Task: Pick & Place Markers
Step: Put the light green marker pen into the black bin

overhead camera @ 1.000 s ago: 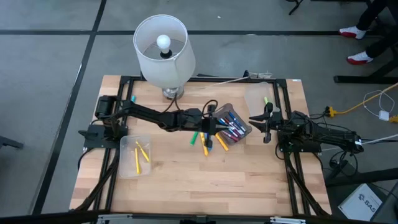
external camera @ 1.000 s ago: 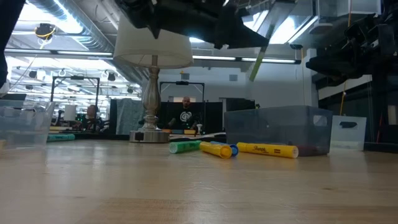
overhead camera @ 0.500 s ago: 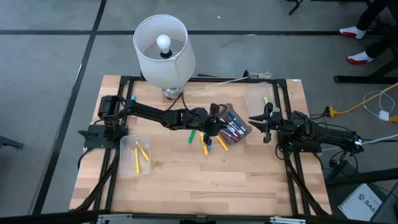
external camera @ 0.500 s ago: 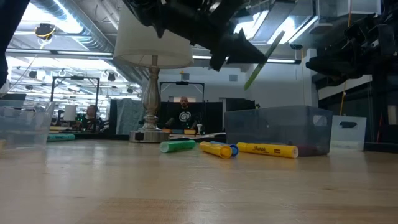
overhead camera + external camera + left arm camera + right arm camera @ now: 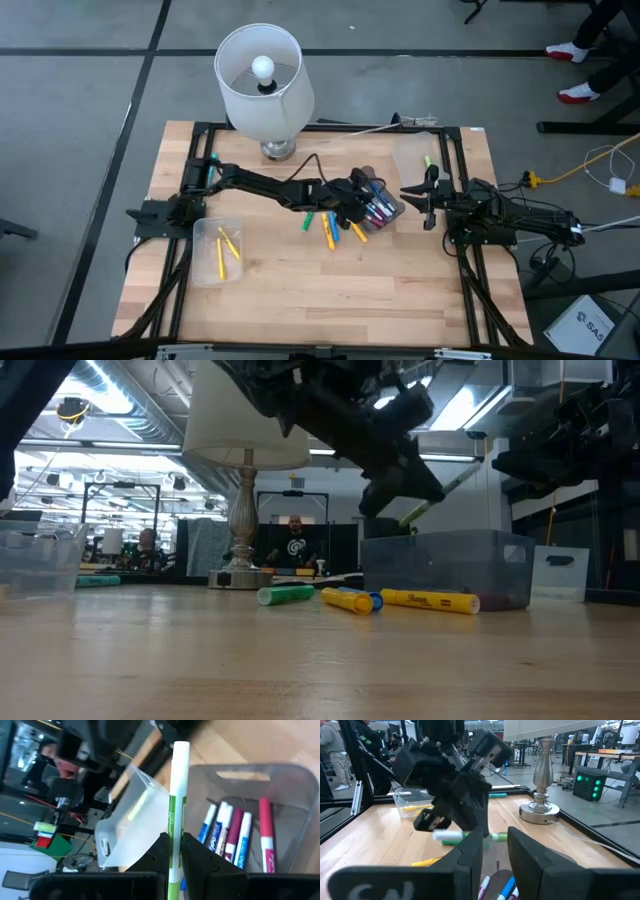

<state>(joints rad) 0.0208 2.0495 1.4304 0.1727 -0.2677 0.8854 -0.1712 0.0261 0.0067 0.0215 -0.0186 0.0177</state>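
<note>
Left gripper point(image 5: 358, 192) farther over table point(image 5: 280, 290)

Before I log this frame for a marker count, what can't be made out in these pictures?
- Smoky clear plastic bin: in the high view the left gripper, jaws shut on a green-and-white marker, covers part of the blue and pink markers inside, so no full count.
- Frosted clear bin: one green marker shows; any others are too small to tell.
- Right gripper: its own fingers block what sits between them.
</note>
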